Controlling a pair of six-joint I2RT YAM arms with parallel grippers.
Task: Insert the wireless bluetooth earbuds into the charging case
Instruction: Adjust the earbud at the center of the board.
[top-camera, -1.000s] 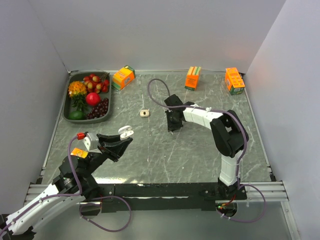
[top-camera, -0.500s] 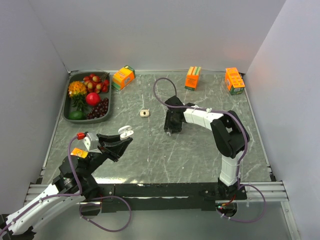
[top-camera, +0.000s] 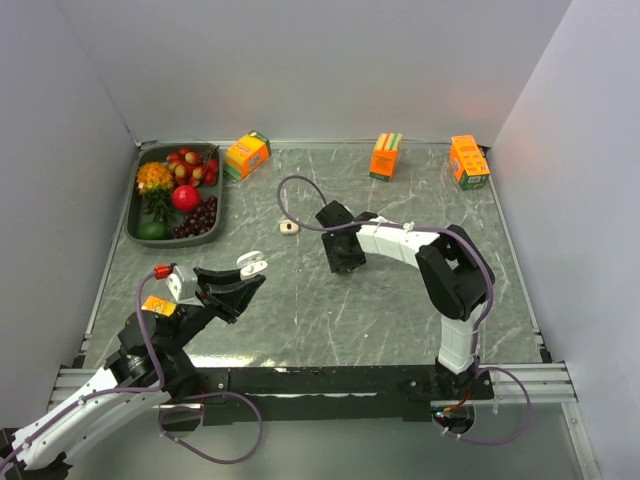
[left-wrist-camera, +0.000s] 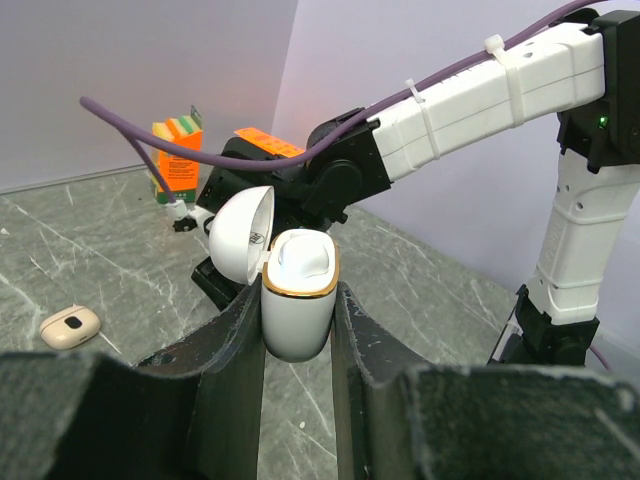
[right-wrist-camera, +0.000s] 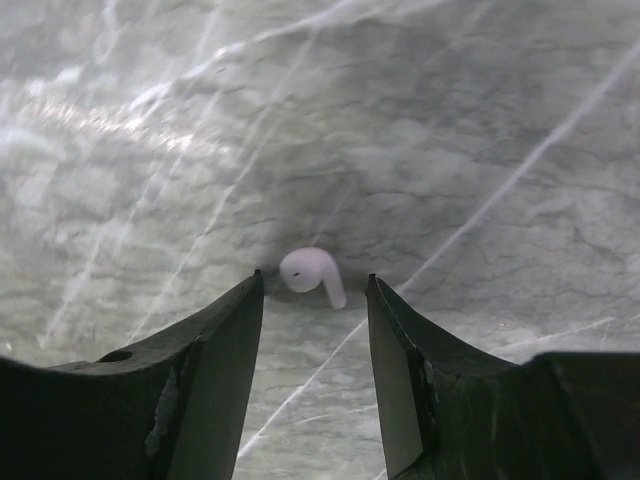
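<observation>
My left gripper (top-camera: 248, 275) is shut on a white charging case with a gold rim (top-camera: 253, 264), held upright above the table with its lid open. In the left wrist view the case (left-wrist-camera: 300, 275) sits between my fingers (left-wrist-camera: 297, 312). My right gripper (top-camera: 344, 262) is open and low over the table middle. One tiny white earbud (right-wrist-camera: 312, 272) lies on the table just beyond its fingertips (right-wrist-camera: 313, 288), between them and untouched. A small tan case with a dark spot (top-camera: 289, 227) lies on the table left of the right gripper and also shows in the left wrist view (left-wrist-camera: 70, 325).
A dark tray (top-camera: 136, 213) of fruit stands at the back left. Three orange cartons stand along the back: left (top-camera: 247, 154), middle (top-camera: 385, 156) and right (top-camera: 468, 161). The right arm's purple cable (top-camera: 290, 190) loops over the table near the tan case.
My right gripper has moved left and toward the near edge, and its cable loop has swung left. The left arm and the white case have not moved.
</observation>
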